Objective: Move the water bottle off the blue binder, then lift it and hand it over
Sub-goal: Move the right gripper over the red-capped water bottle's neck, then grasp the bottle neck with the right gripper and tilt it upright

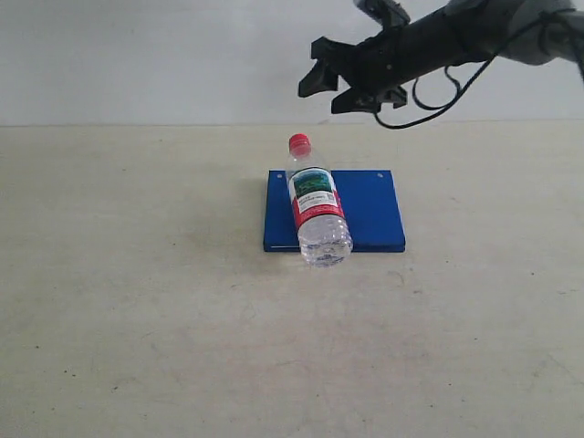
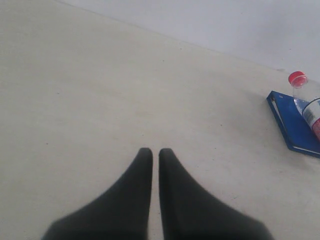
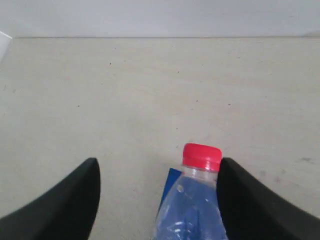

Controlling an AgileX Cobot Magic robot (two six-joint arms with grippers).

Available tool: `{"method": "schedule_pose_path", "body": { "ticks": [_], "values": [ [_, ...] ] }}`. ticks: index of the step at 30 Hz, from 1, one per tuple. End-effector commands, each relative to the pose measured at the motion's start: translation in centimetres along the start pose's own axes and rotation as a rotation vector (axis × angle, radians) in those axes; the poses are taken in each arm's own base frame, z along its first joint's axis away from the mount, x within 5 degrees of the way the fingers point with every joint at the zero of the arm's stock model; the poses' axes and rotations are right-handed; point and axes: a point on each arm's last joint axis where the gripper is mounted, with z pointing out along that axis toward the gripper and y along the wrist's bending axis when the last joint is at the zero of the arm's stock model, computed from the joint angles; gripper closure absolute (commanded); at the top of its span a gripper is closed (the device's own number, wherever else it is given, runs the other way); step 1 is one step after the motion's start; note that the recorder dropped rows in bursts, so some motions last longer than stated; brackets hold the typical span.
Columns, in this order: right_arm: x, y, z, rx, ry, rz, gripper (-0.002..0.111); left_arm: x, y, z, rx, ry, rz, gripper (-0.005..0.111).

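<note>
The water bottle (image 1: pixel 317 203) lies on its side across the left part of the blue binder (image 1: pixel 370 208), red cap pointing away and base overhanging the near edge. My right gripper (image 1: pixel 325 97) hangs open in the air above and behind the cap, touching nothing. In the right wrist view the bottle (image 3: pixel 192 210) and its red cap (image 3: pixel 201 156) sit between the spread fingers, close to one finger (image 3: pixel 250 200), of the right gripper (image 3: pixel 158 165). My left gripper (image 2: pixel 155 152) is shut and empty over bare table, far from the bottle (image 2: pixel 309 100) and binder (image 2: pixel 292 125). It is outside the exterior view.
A beige tabletop (image 1: pixel 137 292) surrounds the binder on all sides, with a pale wall (image 1: pixel 137 55) behind it. The right arm (image 1: pixel 474 36) and its cable reach in from the upper right.
</note>
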Motion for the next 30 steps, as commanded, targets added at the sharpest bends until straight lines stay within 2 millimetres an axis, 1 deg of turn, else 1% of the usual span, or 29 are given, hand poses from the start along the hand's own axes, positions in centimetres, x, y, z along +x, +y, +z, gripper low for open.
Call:
{"method": "schedule_pose_path", "body": {
  "ticks": [1, 5, 12, 16, 19, 21, 22, 23, 27, 29, 30],
  "values": [
    [0.7, -0.1, 3.1, -0.018, 0.018, 0.017, 0.049, 0.0, 0.0, 0.0, 0.005, -0.004, 0.01, 0.102],
    [1.6, -1.3, 4.5, -0.007, 0.045, 0.05, 0.049, 0.0, 0.0, 0.0, 0.005, -0.004, 0.01, 0.102],
    [2.5, -2.5, 5.5, 0.026, 0.077, 0.055, 0.049, 0.0, 0.0, 0.0, 0.005, -0.004, 0.01, 0.102],
    [3.2, -3.6, 6.4, 0.047, 0.076, 0.07, 0.049, 0.0, 0.0, 0.0, 0.005, -0.004, 0.01, 0.102],
    [3.3, -3.7, 6.7, 0.028, 0.066, 0.085, 0.049, 0.0, 0.0, 0.0, 0.005, -0.004, 0.01, 0.102],
    [3.1, -3.6, 6.7, 0.015, 0.05, 0.076, 0.053, 0.0, 0.0, 0.0, 0.005, -0.004, 0.01, 0.102],
    [3.1, -3.6, 6.7, 0.013, 0.045, 0.067, 0.06, 0.0, 0.0, 0.0, 0.005, -0.004, 0.01, 0.102],
    [3.0, -3.6, 6.7, 0.015, 0.037, 0.056, 0.064, 0.0, 0.0, 0.0, 0.005, -0.004, 0.01, 0.102],
    [3.1, -4.1, 7.1, 0.034, 0.014, 0.048, 0.065, 0.0, 0.0, 0.0, 0.005, -0.004, 0.01, 0.102],
    [3.7, -4.7, 7.7, 0.033, 0.028, 0.065, 0.065, 0.0, 0.0, 0.0, 0.005, -0.004, 0.01, 0.102],
    [3.8, -4.7, 7.7, 0.029, 0.032, 0.069, 0.065, 0.0, 0.0, 0.0, 0.005, -0.004, 0.01, 0.102]
  ]
}}
